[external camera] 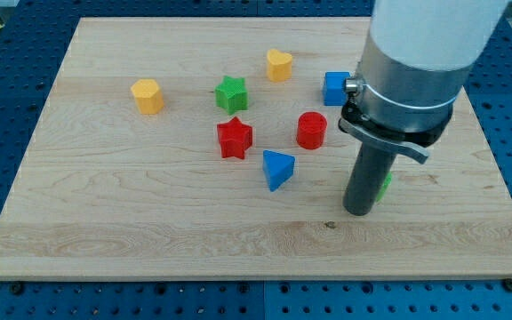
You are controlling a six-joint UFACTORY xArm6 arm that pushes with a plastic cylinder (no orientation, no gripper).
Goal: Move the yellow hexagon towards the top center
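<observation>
The yellow hexagon [148, 96] lies on the wooden board [149, 222] at the view's upper left. My tip [358, 212] rests on the board at the view's right, far from the hexagon. A green block [386, 184] is mostly hidden just behind the rod, at its right; whether they touch cannot be told. A yellow heart [279, 64] lies near the top centre.
A green star [231, 92], a red star [234, 137], a red cylinder [311, 130] and a blue triangle [277, 168] lie in the middle. A blue block [334, 88] sits partly behind the arm's body [416, 71].
</observation>
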